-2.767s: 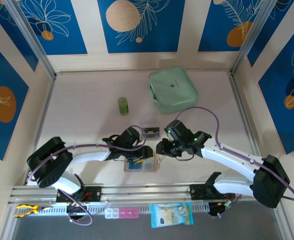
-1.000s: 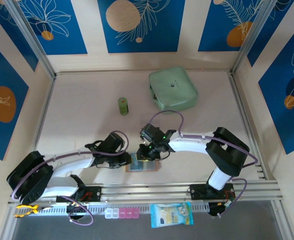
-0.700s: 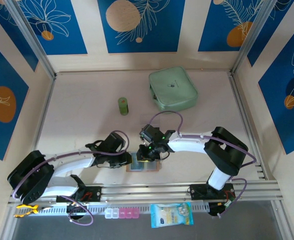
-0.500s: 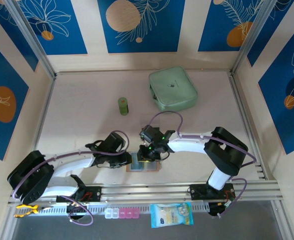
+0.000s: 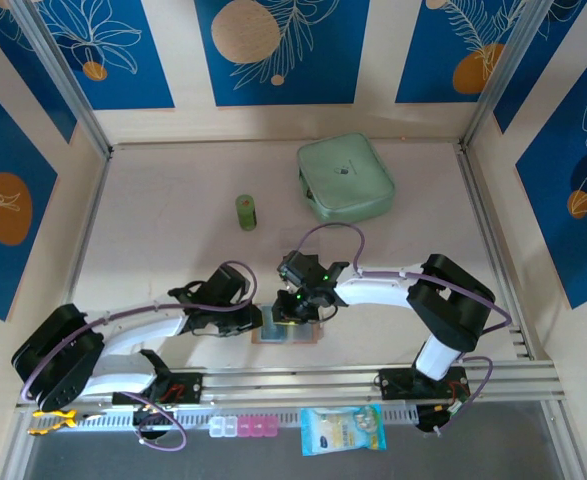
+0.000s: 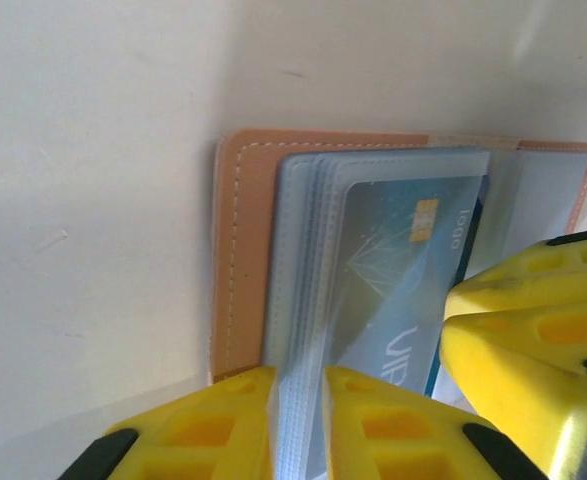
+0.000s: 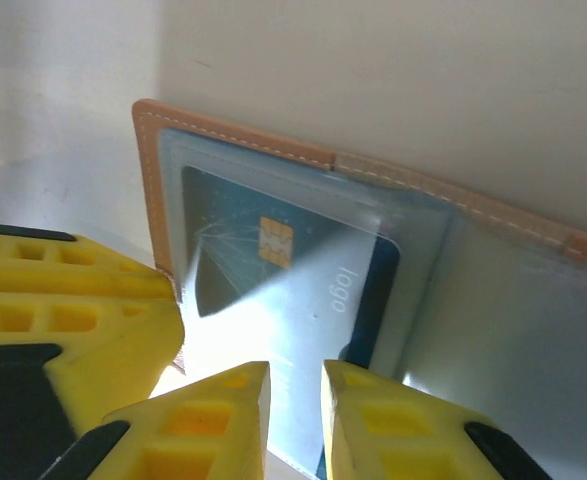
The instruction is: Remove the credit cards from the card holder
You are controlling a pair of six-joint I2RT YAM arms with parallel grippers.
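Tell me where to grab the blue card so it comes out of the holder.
Pinch the card by its short "logo" end, coming in low from the fold side of the holder. It lies flat in a clear sleeve, and stitched tan edging closes the outer sides, so the mouth probably faces the fold.

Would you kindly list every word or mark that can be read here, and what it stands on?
"logo": on the blue credit card in the card holder, beside its gold chip.
"VI", further letters hidden: large pale print on the same card, left wrist view.
Emblem on the mint-green zip case: too small.
Print on the packet at the front edge: too small.
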